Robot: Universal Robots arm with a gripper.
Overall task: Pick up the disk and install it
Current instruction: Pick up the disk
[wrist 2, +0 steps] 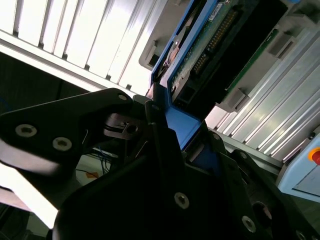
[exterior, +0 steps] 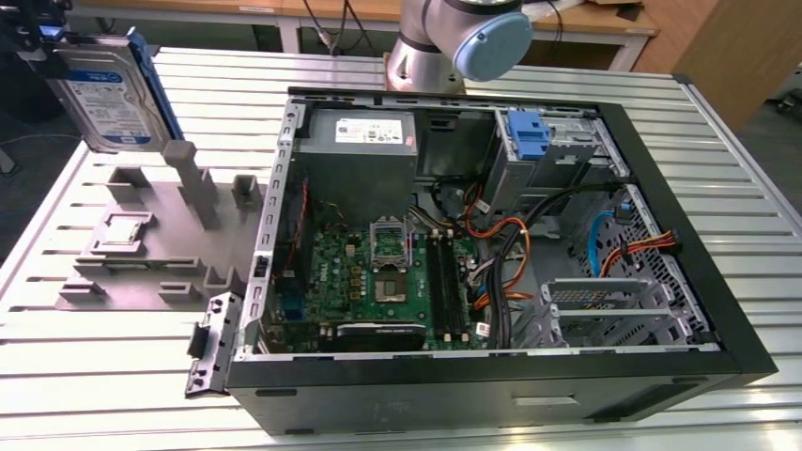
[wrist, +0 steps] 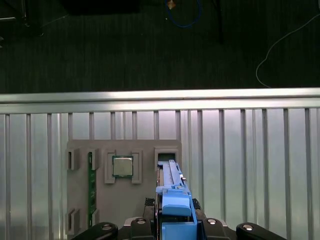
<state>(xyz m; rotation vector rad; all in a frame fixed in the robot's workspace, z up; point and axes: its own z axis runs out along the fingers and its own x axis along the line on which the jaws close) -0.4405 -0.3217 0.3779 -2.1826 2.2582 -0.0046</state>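
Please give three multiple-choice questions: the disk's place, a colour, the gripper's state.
1. The disk is: A) inside the case B) held above the grey fixture C) flat on the table
2. Its bracket is: A) red B) yellow C) blue
3. The gripper is: A) shut on the disk B) open, empty C) open around the disk
1 B: the exterior view shows it in the air over the fixture. 2 C: blue in both wrist views. 3 A: the first wrist view shows the bracket clamped in it.
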